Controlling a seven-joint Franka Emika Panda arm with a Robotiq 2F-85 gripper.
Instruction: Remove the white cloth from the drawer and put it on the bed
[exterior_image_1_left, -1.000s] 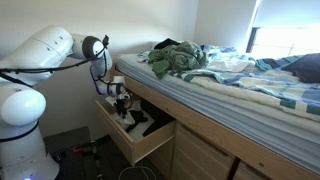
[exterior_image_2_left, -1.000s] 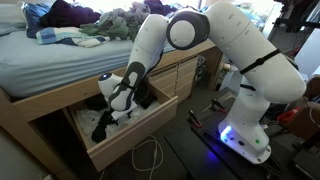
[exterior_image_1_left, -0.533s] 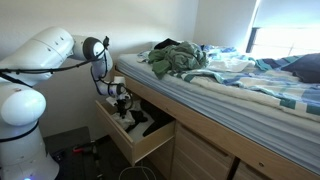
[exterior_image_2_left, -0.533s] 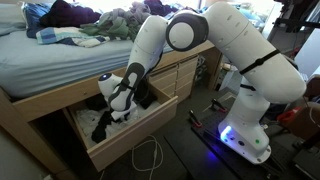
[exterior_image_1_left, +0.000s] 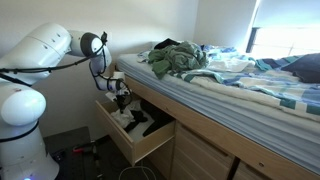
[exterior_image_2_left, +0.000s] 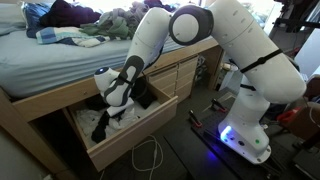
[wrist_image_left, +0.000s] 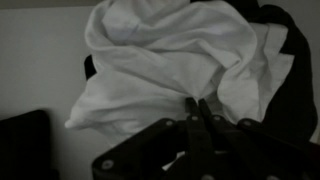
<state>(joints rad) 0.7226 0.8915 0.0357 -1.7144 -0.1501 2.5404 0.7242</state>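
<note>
The white cloth (wrist_image_left: 160, 60) fills most of the wrist view, bunched in folds. My gripper (wrist_image_left: 197, 102) is shut, its two fingertips pressed together with a fold of the cloth pinched at their tips. In both exterior views the gripper (exterior_image_1_left: 121, 97) (exterior_image_2_left: 116, 98) hangs just over the open drawer (exterior_image_1_left: 126, 150) (exterior_image_2_left: 132, 140) under the bed (exterior_image_1_left: 235, 95) (exterior_image_2_left: 60, 62). The white cloth (exterior_image_2_left: 122, 110) lies bunched below it, on dark clothes. Where the fingers meet the cloth is hidden in the exterior views.
Dark garments (exterior_image_2_left: 100, 126) (exterior_image_1_left: 150, 122) lie in the drawer beside the cloth. A heap of clothes (exterior_image_1_left: 176, 58) sits on the bed near the drawer end. A white cable (exterior_image_2_left: 150, 156) loops on the floor in front of the drawer. More closed drawers (exterior_image_2_left: 190, 72) line the bed frame.
The jaws have gone from open to shut on the cloth. The wrist has risen a little above the drawer.
</note>
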